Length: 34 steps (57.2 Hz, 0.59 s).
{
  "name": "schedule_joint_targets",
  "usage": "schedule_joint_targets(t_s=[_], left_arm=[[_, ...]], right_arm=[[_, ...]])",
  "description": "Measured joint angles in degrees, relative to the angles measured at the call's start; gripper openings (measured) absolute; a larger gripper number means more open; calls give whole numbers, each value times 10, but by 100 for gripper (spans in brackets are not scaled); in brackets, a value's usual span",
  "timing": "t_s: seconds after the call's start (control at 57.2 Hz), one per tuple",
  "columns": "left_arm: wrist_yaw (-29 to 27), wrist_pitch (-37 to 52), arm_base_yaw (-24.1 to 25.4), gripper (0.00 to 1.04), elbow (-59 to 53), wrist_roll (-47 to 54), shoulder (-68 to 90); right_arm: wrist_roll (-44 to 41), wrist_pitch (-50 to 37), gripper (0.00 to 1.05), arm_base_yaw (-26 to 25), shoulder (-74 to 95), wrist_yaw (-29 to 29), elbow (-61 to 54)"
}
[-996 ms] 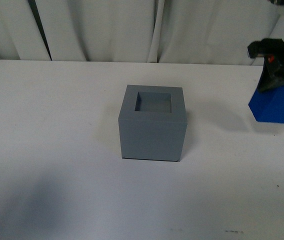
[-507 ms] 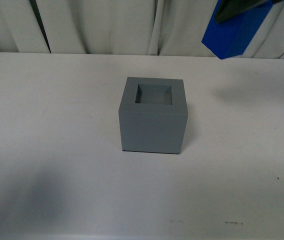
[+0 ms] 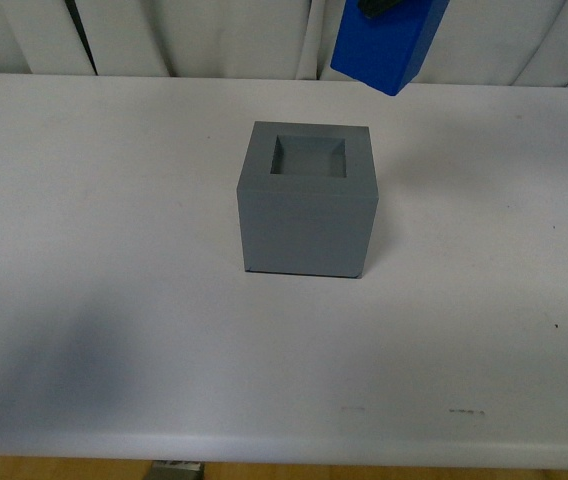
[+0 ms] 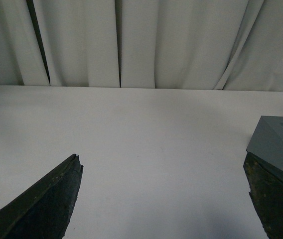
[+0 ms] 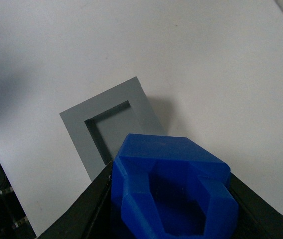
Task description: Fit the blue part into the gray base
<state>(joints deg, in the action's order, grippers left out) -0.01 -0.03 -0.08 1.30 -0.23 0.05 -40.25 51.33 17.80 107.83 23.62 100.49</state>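
The gray base [image 3: 307,212] stands upright mid-table, its square recess [image 3: 309,157] open and empty. The blue part [image 3: 384,45] hangs in the air above and behind the base's far right corner, cut off by the top edge of the front view. My right gripper [image 5: 170,209] is shut on the blue part [image 5: 169,189]; its black fingers clamp both sides. The right wrist view looks down on the base [image 5: 112,127] just beyond the blue part. My left gripper [image 4: 164,174] is open and empty above the table, with the base's corner [image 4: 278,144] by one finger.
A white table [image 3: 114,300] carries the base, with a white curtain [image 3: 214,35] behind its far edge. The table's front edge [image 3: 284,462] runs along the bottom of the front view.
My right gripper has lifted the blue part from low at the table's right side and carried it up and left, towards the base. The base has not moved.
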Motion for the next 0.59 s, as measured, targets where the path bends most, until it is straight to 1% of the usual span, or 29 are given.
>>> schedule_joint_targets(t_s=[0.262, 0.489, 0.594], left_arm=[[0, 0, 0, 98, 0, 0, 0], [0, 0, 0, 98, 0, 0, 0], [0, 0, 0, 98, 0, 0, 0]], right_arm=[[-85, 58, 48, 12, 50, 31, 73], [-145, 100, 48, 31, 80, 35, 100], [-160, 105, 48, 34, 91, 30, 105]])
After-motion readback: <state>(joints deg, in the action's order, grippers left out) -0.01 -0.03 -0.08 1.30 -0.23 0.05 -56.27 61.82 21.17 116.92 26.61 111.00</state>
